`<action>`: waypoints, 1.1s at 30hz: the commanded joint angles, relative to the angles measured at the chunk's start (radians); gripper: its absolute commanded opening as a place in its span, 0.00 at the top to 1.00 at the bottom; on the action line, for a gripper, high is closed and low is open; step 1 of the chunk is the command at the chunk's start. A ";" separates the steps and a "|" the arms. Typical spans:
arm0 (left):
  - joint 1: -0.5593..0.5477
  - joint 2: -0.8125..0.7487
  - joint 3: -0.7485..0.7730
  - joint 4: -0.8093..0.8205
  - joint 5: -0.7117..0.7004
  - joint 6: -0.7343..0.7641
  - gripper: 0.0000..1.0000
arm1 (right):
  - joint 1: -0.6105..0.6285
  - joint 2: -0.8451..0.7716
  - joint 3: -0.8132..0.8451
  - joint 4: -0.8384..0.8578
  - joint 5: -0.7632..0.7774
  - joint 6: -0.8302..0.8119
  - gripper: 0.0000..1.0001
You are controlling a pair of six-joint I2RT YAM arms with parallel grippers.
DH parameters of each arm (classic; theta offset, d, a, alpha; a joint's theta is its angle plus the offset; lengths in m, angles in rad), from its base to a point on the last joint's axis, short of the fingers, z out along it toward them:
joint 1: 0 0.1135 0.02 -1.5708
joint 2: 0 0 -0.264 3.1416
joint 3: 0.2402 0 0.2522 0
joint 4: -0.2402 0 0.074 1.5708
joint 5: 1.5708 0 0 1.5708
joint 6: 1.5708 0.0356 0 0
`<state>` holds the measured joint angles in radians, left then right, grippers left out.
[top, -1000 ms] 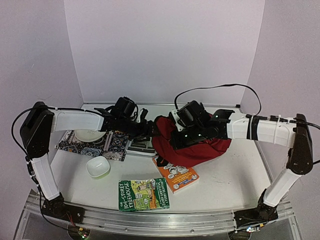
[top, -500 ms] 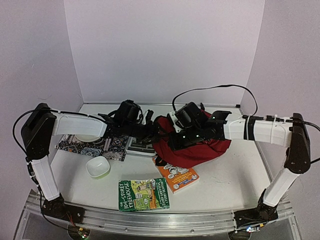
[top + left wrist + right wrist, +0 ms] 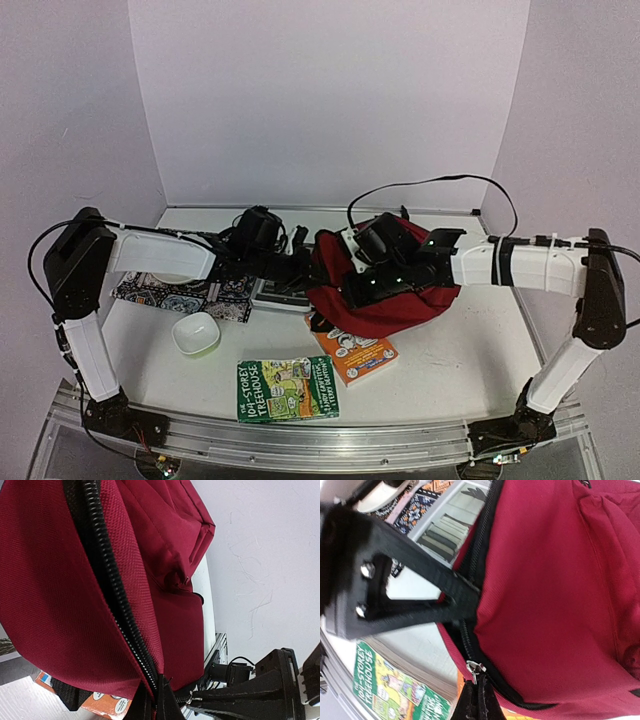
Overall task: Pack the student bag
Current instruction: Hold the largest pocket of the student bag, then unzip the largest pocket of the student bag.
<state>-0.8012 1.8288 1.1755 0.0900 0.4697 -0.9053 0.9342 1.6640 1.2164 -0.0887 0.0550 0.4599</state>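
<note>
The student bag [image 3: 400, 305] is a dark red fabric backpack lying in the middle of the table, its black zipper [image 3: 107, 580] partly undone. My left gripper [image 3: 305, 265] reaches in from the left and is shut on the bag's zipper edge [image 3: 159, 680]. My right gripper [image 3: 352, 285] sits over the bag's middle. In the right wrist view this gripper [image 3: 477, 685] is shut on the small metal zipper pull [image 3: 474, 669]. The inside of the bag is hidden.
An orange book [image 3: 352, 352] lies partly under the bag's front. A green book [image 3: 288, 389] is near the front edge and a white bowl [image 3: 196, 333] to its left. A patterned mat [image 3: 225, 290] with a plate [image 3: 175, 272] and a grey flat case [image 3: 278, 293] lie at the left.
My left gripper has closed on the bag's zipper edge, having been open before. Both grippers moved slightly down and forward, and the bag's left end is lifted.
</note>
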 commanded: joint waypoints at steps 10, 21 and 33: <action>0.080 -0.147 -0.019 0.012 0.043 0.074 1.00 | -0.255 -0.249 -0.221 -0.248 0.100 -0.074 1.00; 0.092 -0.207 -0.102 -0.013 0.088 0.094 1.00 | -0.519 -0.195 -0.249 -0.262 0.082 -0.039 1.00; 0.058 -0.193 -0.135 0.000 0.029 0.110 0.75 | -0.425 -0.189 -0.188 -0.239 -0.064 -0.135 0.75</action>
<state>-0.7543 1.6976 1.0610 0.0981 0.5478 -0.8258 0.4770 1.5051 0.9966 -0.2162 -0.1026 0.3673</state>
